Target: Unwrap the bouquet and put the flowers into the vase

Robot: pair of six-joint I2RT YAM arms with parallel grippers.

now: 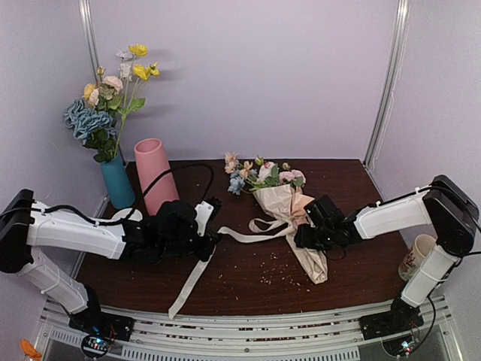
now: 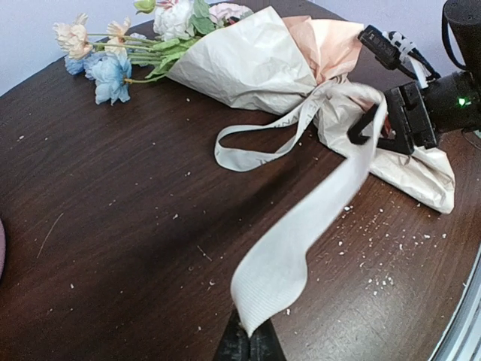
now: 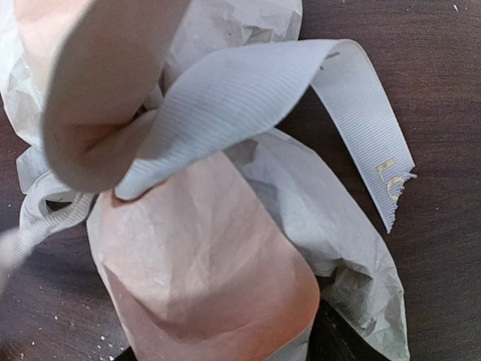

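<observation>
The bouquet (image 1: 284, 204) lies on the dark table, its paper cone (image 2: 255, 64) pointing to the near right. The flowers (image 1: 259, 173) stick out at the far end, pink, white and light blue (image 2: 109, 71). My left gripper (image 2: 252, 338) is shut on the cream ribbon (image 2: 301, 241), which runs slack up to the knot (image 2: 331, 90). My right gripper (image 1: 310, 235) straddles the bouquet by the knot, and the peach paper (image 3: 210, 256) fills the gap between its jaws. The pink vase (image 1: 154, 174) stands upright at the back left, behind my left arm.
A teal vase (image 1: 116, 182) with a yellow and blue bunch (image 1: 105, 105) stands left of the pink one. A paper cup (image 1: 417, 256) sits at the right edge by my right arm. Crumbs (image 1: 278, 259) dot the wood. A ribbon tail (image 1: 188, 282) trails toward the front edge.
</observation>
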